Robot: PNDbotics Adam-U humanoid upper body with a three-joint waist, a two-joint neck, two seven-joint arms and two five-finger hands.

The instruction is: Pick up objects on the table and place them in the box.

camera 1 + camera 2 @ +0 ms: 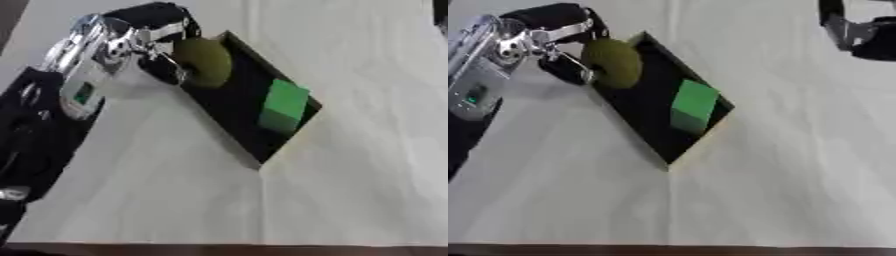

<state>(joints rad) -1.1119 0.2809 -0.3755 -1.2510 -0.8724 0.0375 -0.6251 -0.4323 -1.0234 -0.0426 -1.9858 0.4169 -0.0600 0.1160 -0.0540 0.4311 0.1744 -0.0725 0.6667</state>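
My left hand (153,42) reaches in from the left and its curled fingers hold an olive-green round object (206,62) over the far-left end of the black box (236,107). A green block (284,106) lies inside the box toward its right end. My right hand (859,30) shows in both eye views, at the upper right corner, away from the box; its fingers are not clear.
The box lies askew on a table covered with a white sheet. The table's front edge (227,246) runs along the bottom of the views.
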